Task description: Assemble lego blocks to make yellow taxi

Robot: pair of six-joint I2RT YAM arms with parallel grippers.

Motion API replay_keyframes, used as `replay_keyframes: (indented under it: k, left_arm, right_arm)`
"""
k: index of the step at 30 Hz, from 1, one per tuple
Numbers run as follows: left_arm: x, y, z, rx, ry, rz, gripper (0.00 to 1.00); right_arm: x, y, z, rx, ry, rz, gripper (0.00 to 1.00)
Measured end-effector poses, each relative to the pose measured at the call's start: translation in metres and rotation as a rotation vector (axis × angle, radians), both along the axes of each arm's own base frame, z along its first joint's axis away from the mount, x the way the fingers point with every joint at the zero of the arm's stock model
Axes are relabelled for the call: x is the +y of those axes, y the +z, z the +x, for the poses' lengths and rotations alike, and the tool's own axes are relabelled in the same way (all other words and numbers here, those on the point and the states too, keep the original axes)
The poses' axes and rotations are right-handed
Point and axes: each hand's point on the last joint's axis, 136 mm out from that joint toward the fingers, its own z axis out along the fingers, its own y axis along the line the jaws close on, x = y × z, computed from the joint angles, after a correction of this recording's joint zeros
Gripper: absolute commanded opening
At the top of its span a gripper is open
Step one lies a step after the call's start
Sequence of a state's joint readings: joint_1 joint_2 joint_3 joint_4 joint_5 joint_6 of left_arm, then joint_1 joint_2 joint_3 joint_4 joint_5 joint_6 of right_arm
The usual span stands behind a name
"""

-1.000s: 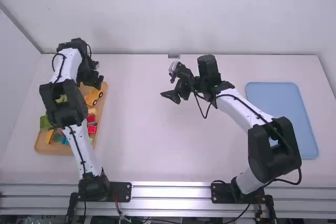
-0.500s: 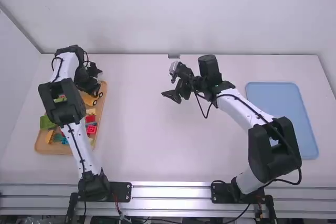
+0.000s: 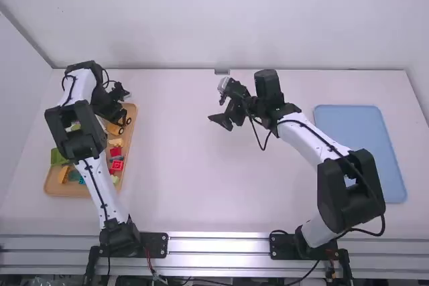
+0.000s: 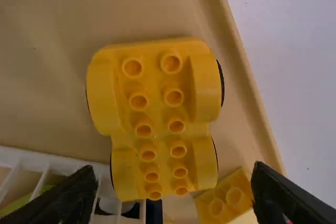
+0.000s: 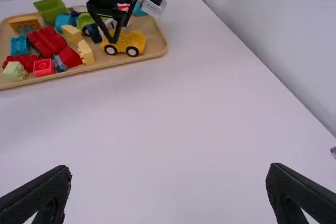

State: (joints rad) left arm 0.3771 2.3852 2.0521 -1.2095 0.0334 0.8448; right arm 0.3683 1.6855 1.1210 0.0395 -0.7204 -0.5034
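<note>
In the high view my left gripper [image 3: 120,124] is over the yellow car base [image 3: 114,128] in the wooden tray. The left wrist view has the studded yellow car base [image 4: 157,114] between and beyond the spread fingers of my left gripper [image 4: 173,195], not gripped; a pale yellow block [image 4: 224,196] lies beside it. In the right wrist view the yellow car base [image 5: 128,43] stands on black wheels under the left gripper [image 5: 113,32]. Over the middle of the table, my right gripper [image 3: 220,122] is open and holds nothing; its own view has the gripper [image 5: 168,190] above bare table.
The wooden tray [image 5: 121,60] also holds several blocks, among them a red block [image 5: 46,41], a green block [image 5: 50,9] and a blue block [image 5: 20,45]. A blue tray [image 3: 362,145] lies on the table's right side.
My left gripper has come down a little and now hangs over the yellow car base. The right arm has stayed almost still.
</note>
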Motion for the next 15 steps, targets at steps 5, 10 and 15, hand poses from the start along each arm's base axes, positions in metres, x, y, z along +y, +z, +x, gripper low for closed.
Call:
replay_keyframes:
  k: [5,10,15]
  left_arm:
    - [0.003,-0.005,-0.001,0.007,0.031,0.021,0.84]
    - [0.000,-0.008,0.000,-0.001,0.035,-0.001,0.87]
    - [0.005,-0.015,-0.002,-0.005,0.061,0.006,0.93]
  right_arm:
    - [-0.001,0.004,0.007,-0.033,-0.018,0.002,0.99]
    - [-0.008,0.005,0.011,-0.034,-0.029,0.008,0.98]
    - [-0.008,0.006,0.011,-0.031,-0.028,0.012,0.98]
